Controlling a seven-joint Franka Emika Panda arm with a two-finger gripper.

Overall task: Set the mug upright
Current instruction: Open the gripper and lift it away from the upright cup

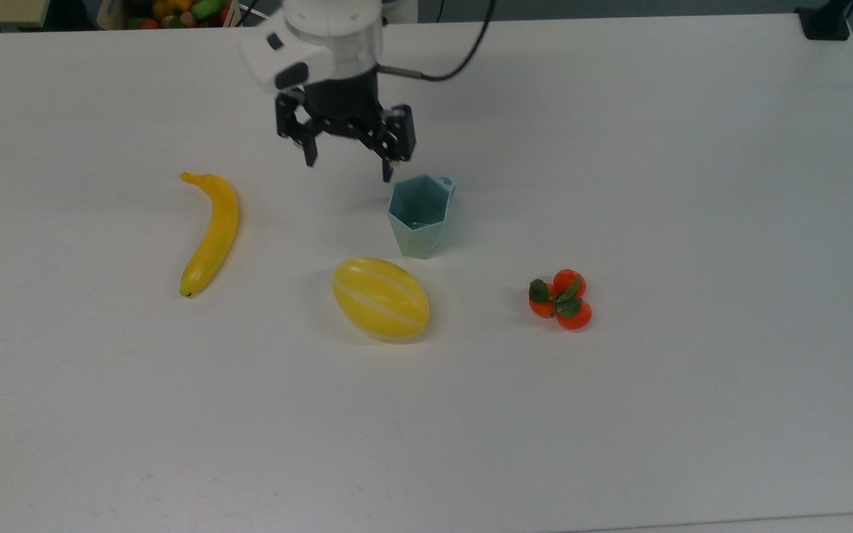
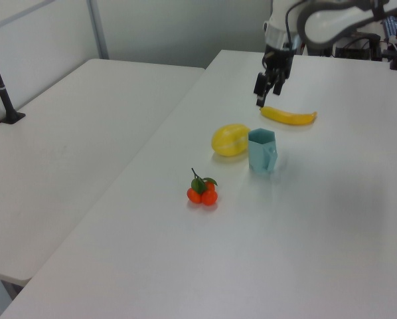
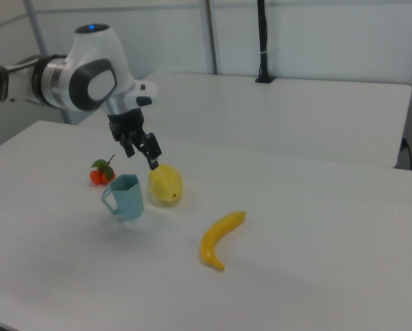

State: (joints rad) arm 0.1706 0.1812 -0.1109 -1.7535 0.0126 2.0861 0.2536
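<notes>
Teal mug (image 1: 417,215) stands upright on the white surface (image 1: 693,222), open side up, near the melon (image 1: 380,297). I see my end effector (image 1: 349,159) above it, fingers apart and empty, so I think the job is done.

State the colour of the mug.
Pale teal, inside and out; the mug shows best in the top view.
</notes>
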